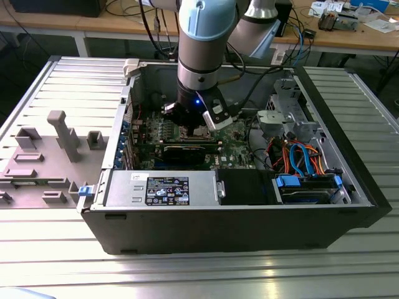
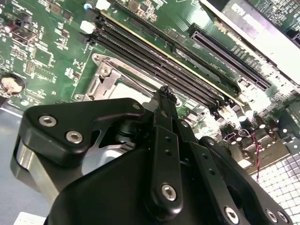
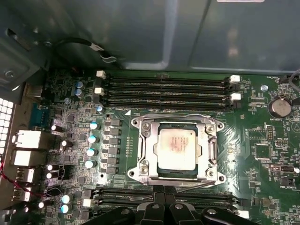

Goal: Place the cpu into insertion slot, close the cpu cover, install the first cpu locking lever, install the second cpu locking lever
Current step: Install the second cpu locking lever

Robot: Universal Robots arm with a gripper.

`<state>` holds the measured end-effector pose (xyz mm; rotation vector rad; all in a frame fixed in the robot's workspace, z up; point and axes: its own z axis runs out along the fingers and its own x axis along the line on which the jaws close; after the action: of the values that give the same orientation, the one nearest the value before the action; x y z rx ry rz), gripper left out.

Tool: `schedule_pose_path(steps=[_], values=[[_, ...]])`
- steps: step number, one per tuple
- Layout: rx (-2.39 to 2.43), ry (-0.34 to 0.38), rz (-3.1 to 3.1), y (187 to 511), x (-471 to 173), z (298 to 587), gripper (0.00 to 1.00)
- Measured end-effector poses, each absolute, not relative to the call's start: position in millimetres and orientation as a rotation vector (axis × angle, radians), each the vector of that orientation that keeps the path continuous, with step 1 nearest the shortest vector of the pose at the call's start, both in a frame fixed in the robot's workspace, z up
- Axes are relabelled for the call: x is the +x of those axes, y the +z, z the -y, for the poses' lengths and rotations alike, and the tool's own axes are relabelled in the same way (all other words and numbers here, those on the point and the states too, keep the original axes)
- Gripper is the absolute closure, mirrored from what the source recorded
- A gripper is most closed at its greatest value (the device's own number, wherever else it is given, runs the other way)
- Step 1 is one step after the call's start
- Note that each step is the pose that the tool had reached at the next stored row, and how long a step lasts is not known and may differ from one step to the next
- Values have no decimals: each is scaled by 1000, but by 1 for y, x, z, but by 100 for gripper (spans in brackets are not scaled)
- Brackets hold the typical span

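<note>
In the first wrist view the cpu (image 3: 177,147), a silver-grey square chip, lies flat in the insertion slot (image 3: 137,123) on the green motherboard. The cpu cover (image 3: 209,149), a thin silvery frame, lies down around the chip, which shows through its window. Thin wire levers run along the frame's sides. My gripper (image 3: 164,191) hangs just off one edge of the socket, its two black fingers pressed together with nothing between them. The second wrist view shows the fingertips' end (image 2: 164,91) over the socket frame (image 2: 104,75). In the exterior view the gripper (image 1: 198,128) reaches down inside the open computer case.
Long black memory slots (image 3: 164,91) flank the socket on two sides. A coin battery (image 3: 280,107) and capacitors (image 3: 92,139) stand nearby. The case walls (image 1: 118,124), a power supply (image 1: 163,188) and a drive bay with cables (image 1: 299,159) ring the board. Grey fixtures (image 1: 62,134) sit outside.
</note>
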<state>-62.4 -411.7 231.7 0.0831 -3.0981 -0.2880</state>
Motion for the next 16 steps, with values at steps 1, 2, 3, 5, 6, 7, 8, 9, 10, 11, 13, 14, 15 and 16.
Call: schedule_pose_path(steps=[1, 2, 3, 5, 6, 7, 8, 9, 10, 11, 13, 14, 15, 16], values=[[87, -290, 3098, 231, -64, 412, 89], [89, -291, 3097, 231, -65, 412, 89], [92, -292, 3097, 231, -66, 413, 89], [97, -294, 3096, 229, -69, 415, 89], [99, -295, 3096, 229, -71, 416, 89], [100, -294, 3096, 229, -72, 417, 89], [100, -294, 3096, 229, -73, 417, 89], [101, -294, 3096, 229, -74, 418, 89], [102, -294, 3096, 229, -75, 418, 89], [103, -295, 3096, 229, -76, 418, 89], [106, -295, 3095, 228, -78, 418, 89], [107, -296, 3095, 227, -79, 418, 89], [110, -299, 3095, 226, -79, 418, 89], [113, -304, 3094, 224, -80, 418, 89]])
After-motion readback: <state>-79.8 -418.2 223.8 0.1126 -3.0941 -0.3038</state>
